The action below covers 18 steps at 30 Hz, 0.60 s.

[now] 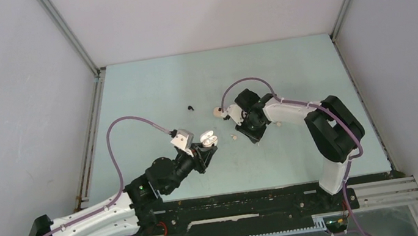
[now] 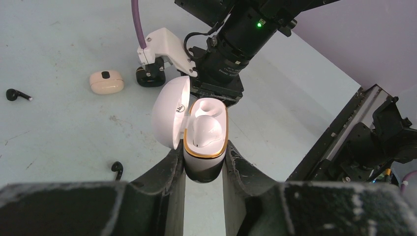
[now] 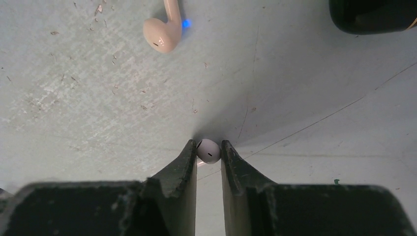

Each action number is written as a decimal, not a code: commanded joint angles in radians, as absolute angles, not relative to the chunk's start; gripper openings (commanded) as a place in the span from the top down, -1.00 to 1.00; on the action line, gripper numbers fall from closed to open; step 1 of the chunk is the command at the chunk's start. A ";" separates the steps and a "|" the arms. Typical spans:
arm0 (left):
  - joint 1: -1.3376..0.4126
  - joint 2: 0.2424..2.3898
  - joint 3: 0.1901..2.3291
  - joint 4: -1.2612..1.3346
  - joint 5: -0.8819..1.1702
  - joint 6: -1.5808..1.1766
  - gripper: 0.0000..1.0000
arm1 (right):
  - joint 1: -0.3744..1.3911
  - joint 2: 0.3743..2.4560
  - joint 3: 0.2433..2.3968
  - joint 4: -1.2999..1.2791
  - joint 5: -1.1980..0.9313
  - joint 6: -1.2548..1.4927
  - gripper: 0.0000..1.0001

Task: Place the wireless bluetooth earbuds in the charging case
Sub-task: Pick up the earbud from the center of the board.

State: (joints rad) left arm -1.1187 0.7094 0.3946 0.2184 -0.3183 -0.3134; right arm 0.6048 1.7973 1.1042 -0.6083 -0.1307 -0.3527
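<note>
Pale worktop [image 1: 286, 70] underlies both arms. Nearest, the left claw [image 2: 203, 162] is clenched on the open charging case [image 2: 204, 132]. Just to its right, the right claw [image 3: 208, 150] pinches a white earbud [image 3: 208, 150] resting on the surface. A beige earbud [image 3: 162, 32] lies beyond.

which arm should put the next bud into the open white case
Right. The right gripper is closed around the small round white earbud, while the left gripper is occupied holding the open white gold-rimmed charging case.
</note>
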 commanded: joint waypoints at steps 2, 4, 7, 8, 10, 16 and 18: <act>-1.120 0.711 0.385 0.238 -0.324 -0.313 0.91 | 0.587 1.772 1.131 -0.628 -0.131 -0.352 0.73; -1.120 0.728 0.382 0.250 -0.326 -0.311 0.91 | 0.579 1.724 1.130 -0.635 -0.131 -0.357 0.78; -1.120 0.771 0.384 0.282 -0.317 -0.305 0.91 | 0.567 1.599 1.130 -0.653 -0.134 -0.381 0.85; -1.120 0.788 0.385 0.295 -0.313 -0.303 0.91 | 0.559 1.552 1.131 -0.657 -0.151 -0.385 0.88; -1.120 0.828 0.389 0.326 -0.302 -0.301 0.91 | 0.516 1.457 1.131 -0.663 -0.220 -0.388 1.00; -1.102 0.921 0.352 0.527 -0.254 -0.314 0.97 | 0.435 1.157 1.116 -0.615 -0.548 -0.406 1.00; -1.077 0.943 0.326 0.629 -0.200 -0.330 0.98 | 0.434 1.056 1.077 -0.528 -0.637 -0.407 1.00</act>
